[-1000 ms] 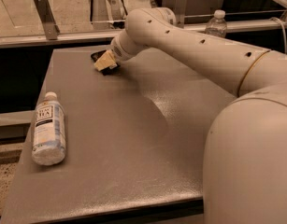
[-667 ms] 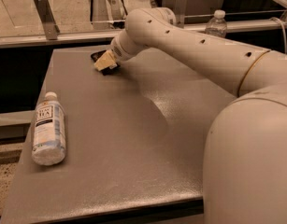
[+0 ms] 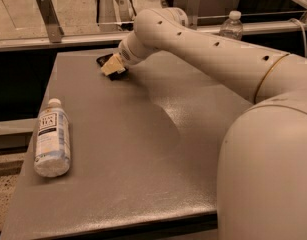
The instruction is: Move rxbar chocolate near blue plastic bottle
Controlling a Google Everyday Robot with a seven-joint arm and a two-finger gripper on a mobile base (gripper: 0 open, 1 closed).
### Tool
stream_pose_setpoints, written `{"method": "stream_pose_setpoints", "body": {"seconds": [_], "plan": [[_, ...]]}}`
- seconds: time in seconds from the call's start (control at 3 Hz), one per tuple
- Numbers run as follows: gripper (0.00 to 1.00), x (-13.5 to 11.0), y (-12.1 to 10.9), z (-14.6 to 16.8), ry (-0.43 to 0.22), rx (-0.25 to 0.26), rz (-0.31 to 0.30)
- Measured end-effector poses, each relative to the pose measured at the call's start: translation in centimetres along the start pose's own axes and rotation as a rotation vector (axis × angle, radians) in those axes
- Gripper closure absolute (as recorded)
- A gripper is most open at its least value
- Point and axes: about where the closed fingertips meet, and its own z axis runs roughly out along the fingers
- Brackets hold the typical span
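The rxbar chocolate [image 3: 102,60] is a small flat black wrapper lying at the far left part of the grey table [image 3: 143,154]; only its left end shows past the gripper. My gripper [image 3: 113,67] is down at the table surface right over the bar, reaching in from the right on the long white arm [image 3: 203,49]. The blue plastic bottle [image 3: 52,139] lies on its side near the table's left edge, white cap pointing away, well in front of the bar and apart from the gripper.
A clear water bottle [image 3: 231,26] stands behind the table at the back right, in front of a rail. My white base [image 3: 268,169] fills the right foreground. A metal bracket [image 3: 48,16] is mounted on the rail at the back left.
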Motion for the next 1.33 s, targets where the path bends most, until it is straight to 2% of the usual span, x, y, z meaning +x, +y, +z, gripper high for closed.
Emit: {"method": "stream_pose_setpoints", "body": {"seconds": [0.33, 0.67, 1.33], "plan": [[1.00, 0.00, 0.01, 0.00, 0.000, 0.000, 0.000], [0.83, -0.01, 0.01, 0.00, 0.000, 0.000, 0.000], [0.36, -0.02, 0.00, -0.01, 0.000, 0.000, 0.000]]}}
